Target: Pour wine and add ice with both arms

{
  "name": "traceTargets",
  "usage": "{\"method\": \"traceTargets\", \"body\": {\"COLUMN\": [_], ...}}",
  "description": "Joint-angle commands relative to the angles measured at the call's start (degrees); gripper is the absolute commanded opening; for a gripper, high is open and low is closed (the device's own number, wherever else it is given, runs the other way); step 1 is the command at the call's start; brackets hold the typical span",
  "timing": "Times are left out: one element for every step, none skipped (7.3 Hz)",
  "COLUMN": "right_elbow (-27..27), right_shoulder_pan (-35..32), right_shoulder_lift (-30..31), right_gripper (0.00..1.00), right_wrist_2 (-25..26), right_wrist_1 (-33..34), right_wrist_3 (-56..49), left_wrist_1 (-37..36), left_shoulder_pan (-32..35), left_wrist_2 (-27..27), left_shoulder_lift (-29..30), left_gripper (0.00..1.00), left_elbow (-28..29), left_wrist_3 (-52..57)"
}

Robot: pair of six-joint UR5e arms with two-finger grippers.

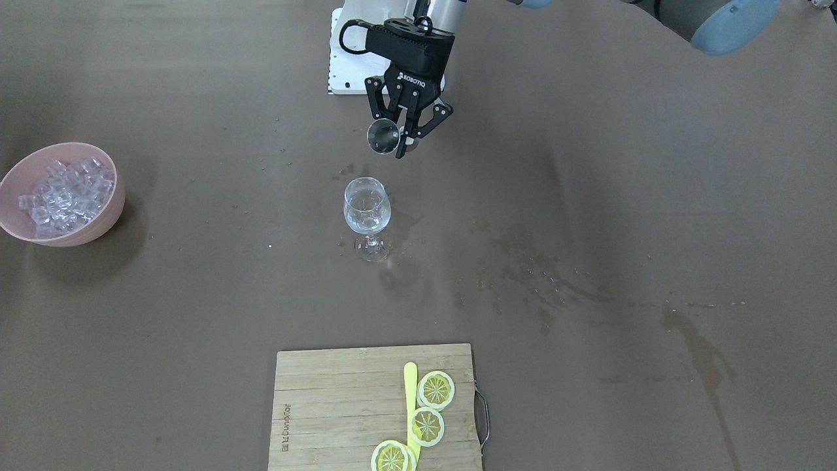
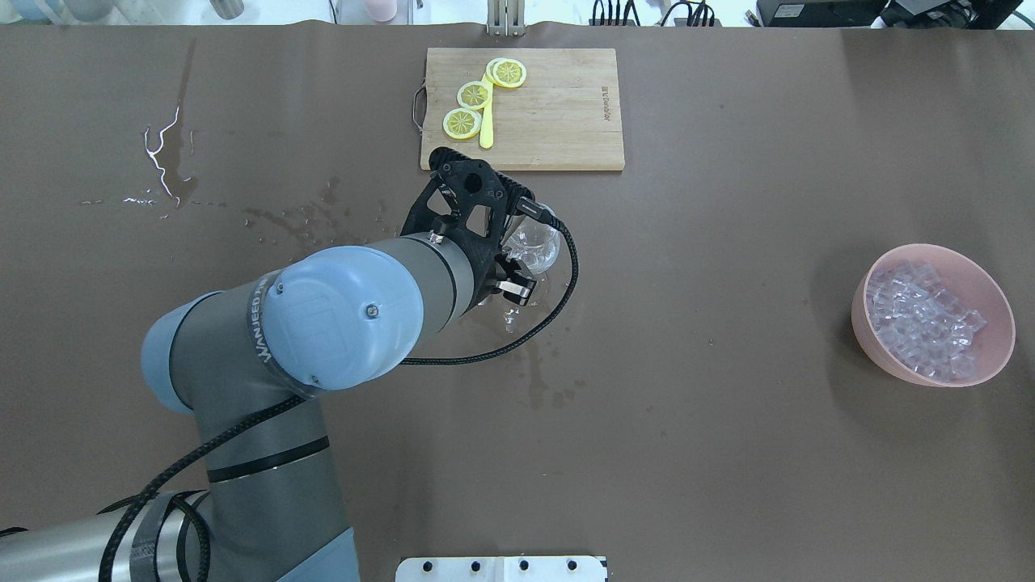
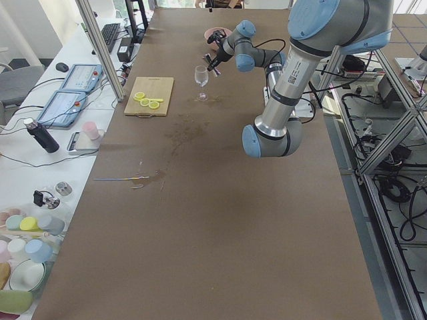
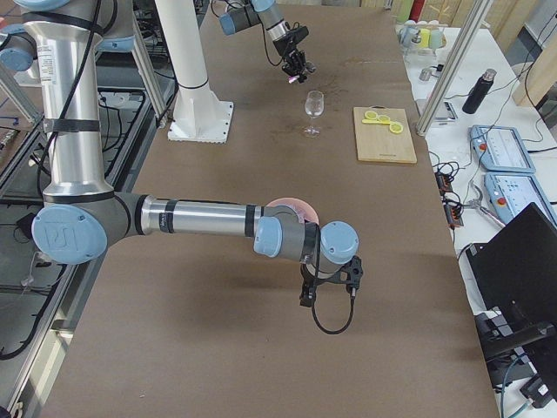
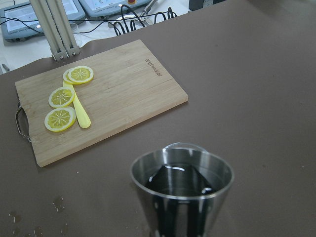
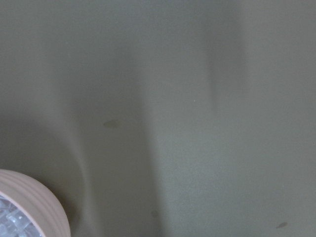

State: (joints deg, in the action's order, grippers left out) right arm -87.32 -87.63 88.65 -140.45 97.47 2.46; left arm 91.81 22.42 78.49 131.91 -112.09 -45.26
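Now ice [image 1: 65,190] fills bowl [image 1: 98,229]; left tool [image 1: 395,137] grips cup [image 1: 381,139].

Soft, even overhead light fills the scene. The round pink plastic bowl [image 1: 111,219] casts a blurred shadow on the matte brown table cover [image 1: 621,163]; its small transparent ice cubes [image 1: 65,193] glint. The conical steel cup [image 5: 182,215] mirrors bright streaks. The right wrist view is dim, greenish and unfocused

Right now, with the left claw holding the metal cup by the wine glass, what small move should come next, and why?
Probably tip the metal cup slightly further. The left claw holds it tilted, mouth toward the wine glass just below; the glass is only about half full, and the wrist view suggests liquid inside the cup.
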Motion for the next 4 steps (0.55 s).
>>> {"method": "traceTargets", "body": {"right_elbow": [0.3, 0.4, 0.4, 0.5], "right_shoulder_pan": [0.1, 0.0, 0.0, 0.0], "right_shoulder_lift": [-0.1, -0.1, -0.1, -0.1], "right_gripper": [1.0, 1.0, 1.0, 1.0], "right_wrist_2": [0.0, 0.0, 0.0, 0.0], "right_wrist_1": [0.0, 0.0, 0.0, 0.0], "right_wrist_3": [0.0, 0.0, 0.0, 0.0], "left_wrist_1": [-6.7, -9.0, -9.6, -9.6], "left_shoulder_pan": [0.0, 0.0, 0.0, 0.0], "left_wrist_2": [2.9, 3.2, 3.3, 4.4], "left_shoulder_lift": [3.6, 5.2, 5.5, 5.7], "left_gripper": [0.0, 0.0, 0.0, 0.0], "left_elbow": [0.5, 1.2, 1.7, 2.5], "left_wrist_3": [0.2, 0.3, 1.6, 1.7]}}
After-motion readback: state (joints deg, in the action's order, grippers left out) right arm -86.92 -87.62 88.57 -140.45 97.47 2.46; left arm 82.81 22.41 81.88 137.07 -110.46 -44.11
